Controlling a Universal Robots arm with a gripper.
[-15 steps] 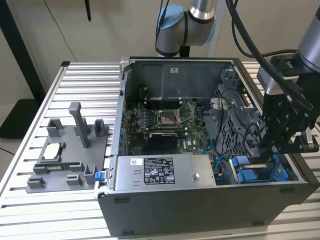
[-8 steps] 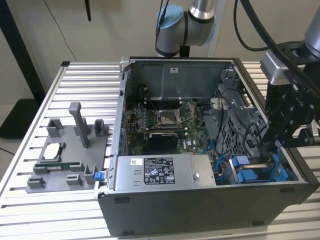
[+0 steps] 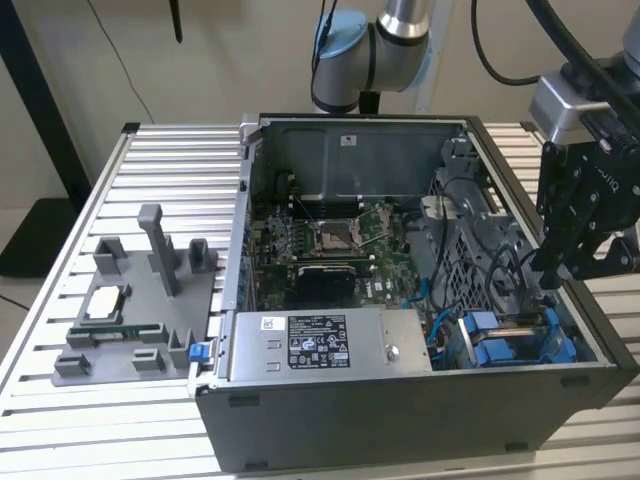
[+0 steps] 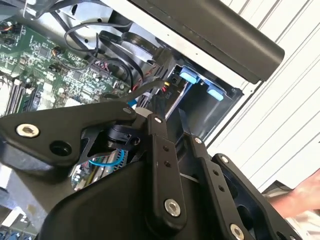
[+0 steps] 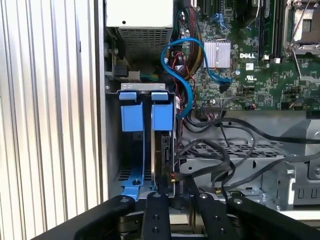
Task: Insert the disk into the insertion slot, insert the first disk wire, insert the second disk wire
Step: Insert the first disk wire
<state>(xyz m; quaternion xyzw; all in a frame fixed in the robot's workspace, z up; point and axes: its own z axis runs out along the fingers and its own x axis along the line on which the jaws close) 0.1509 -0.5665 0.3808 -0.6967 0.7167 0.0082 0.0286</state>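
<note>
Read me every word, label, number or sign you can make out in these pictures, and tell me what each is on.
Nothing reads clearly enough to quote.
The power-supply box label: print too small.
The small white sticker beside it: too small.
The white sticker on the back wall of the computer case: too small.
The motherboard: white markings and a logo, too small.
The hand: pale lettering on its body, partly cut off.

Blurred hand [image 4: 305, 195] cut by picture edge, arm [image 3: 385, 50] cropped above, disk [image 5: 164, 150] mostly hidden, edge-on
</note>
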